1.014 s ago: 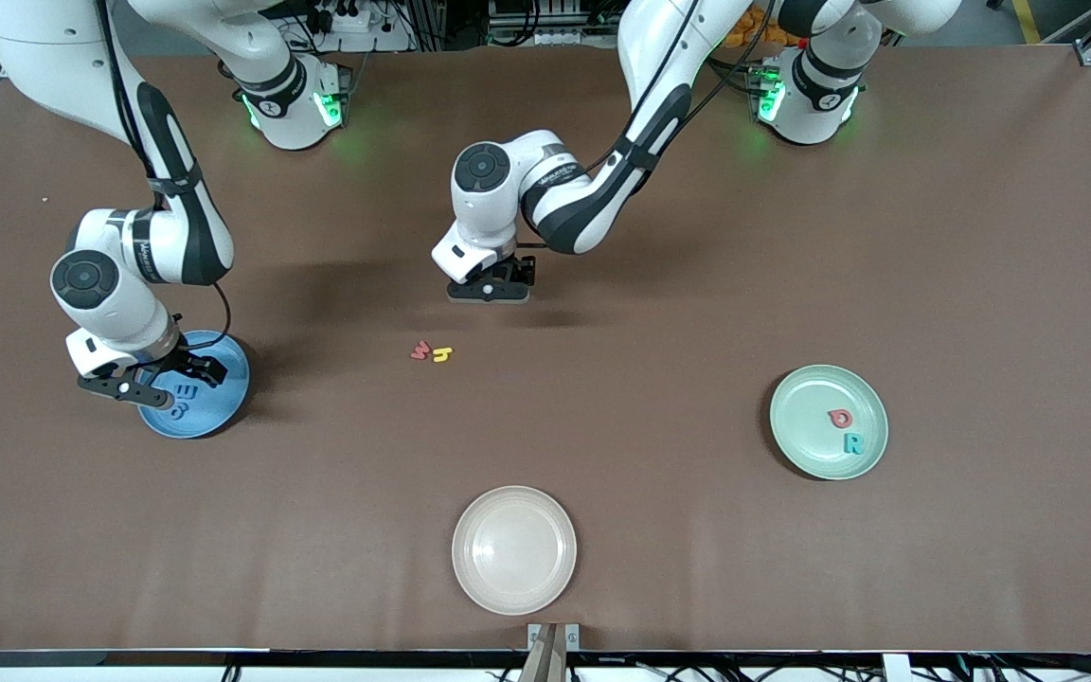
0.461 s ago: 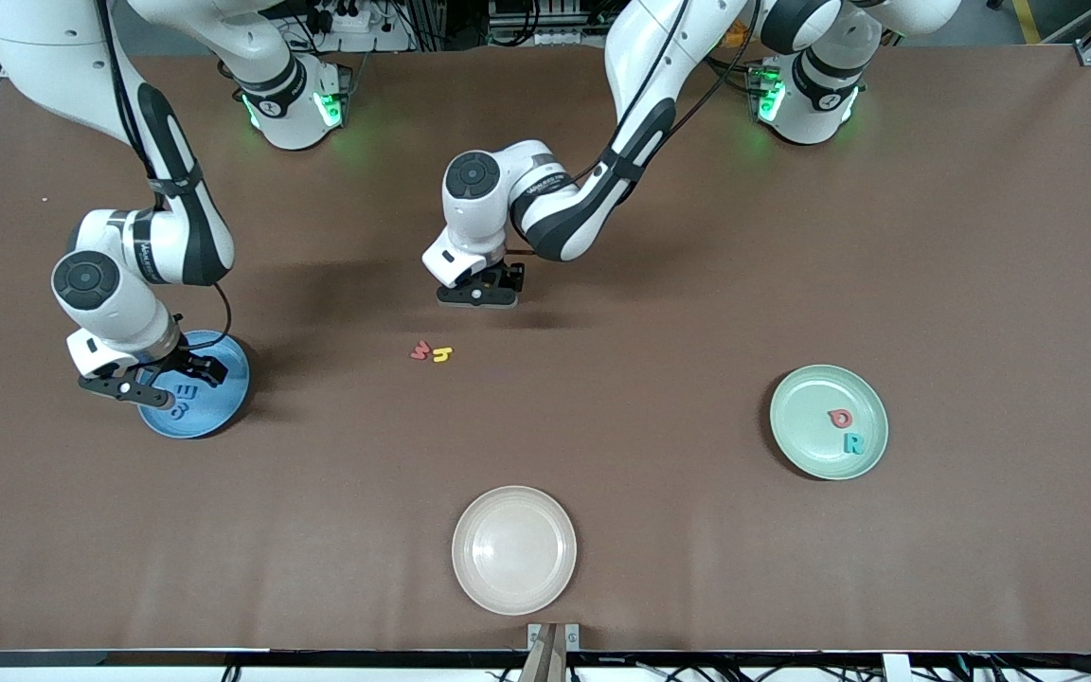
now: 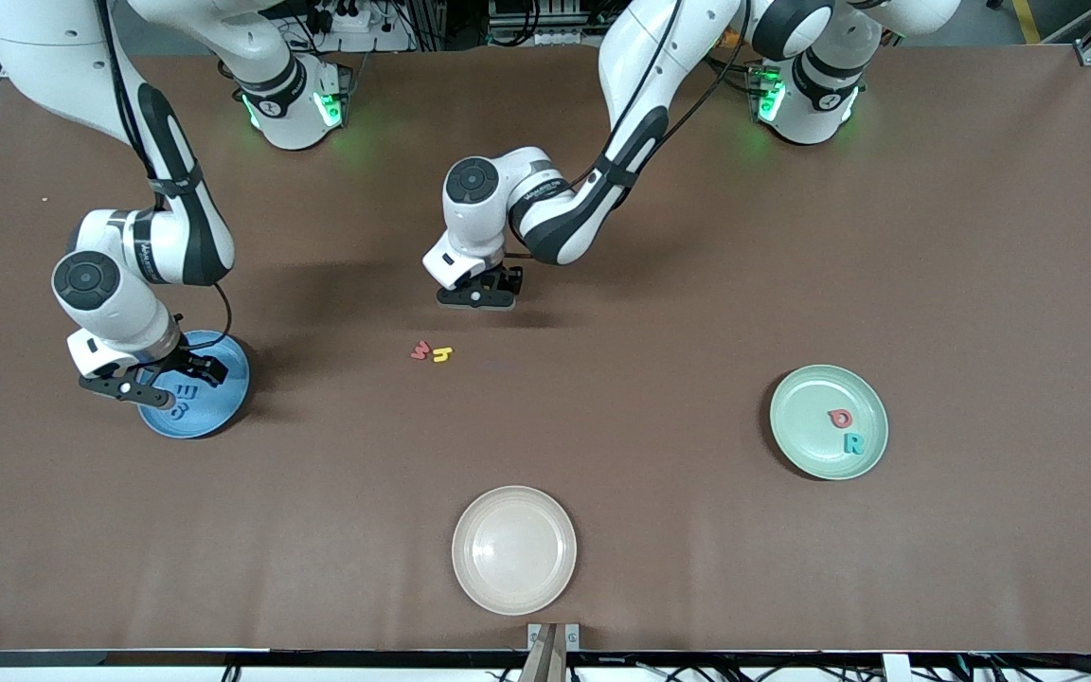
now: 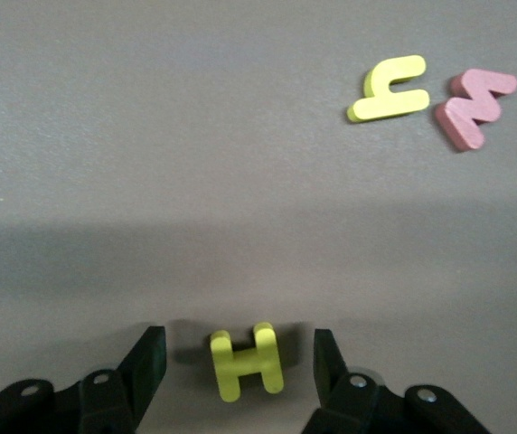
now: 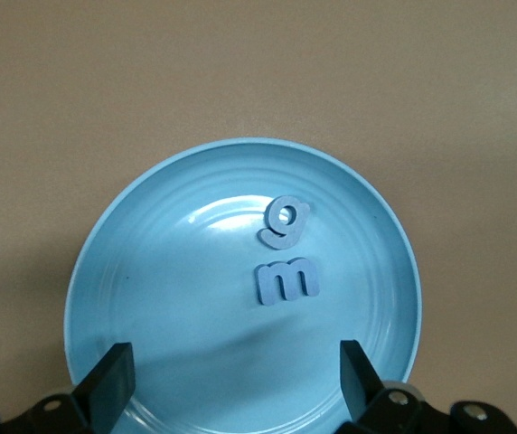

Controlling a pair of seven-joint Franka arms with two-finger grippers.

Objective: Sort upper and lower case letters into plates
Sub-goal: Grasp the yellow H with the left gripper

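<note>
A yellow capital H point(image 4: 248, 362) lies flat on the table between the fingers of my left gripper point(image 4: 237, 353). The jaws are open, with a gap on each side of the letter. In the front view this gripper point(image 3: 476, 301) is low over the table's middle and hides the H. A small yellow h point(image 3: 442, 354) and a red letter point(image 3: 420, 350) lie side by side nearer the camera. My right gripper point(image 3: 152, 379) hangs open over the light blue plate point(image 3: 233, 379), which holds a g point(image 5: 286, 221) and an m point(image 5: 286, 280). The mint plate point(image 3: 806, 407) holds a red D point(image 3: 840, 418) and a teal R point(image 3: 853, 442).
A cream-white plate point(image 3: 514, 549) sits near the front edge, nearest the camera. The mint plate is toward the left arm's end and the light blue plate toward the right arm's end. Brown tabletop point(image 3: 659, 313) lies between them.
My left gripper has shifted slightly toward the right arm's end and settled lower around the H, its jaws narrowing. The right arm has not moved.
</note>
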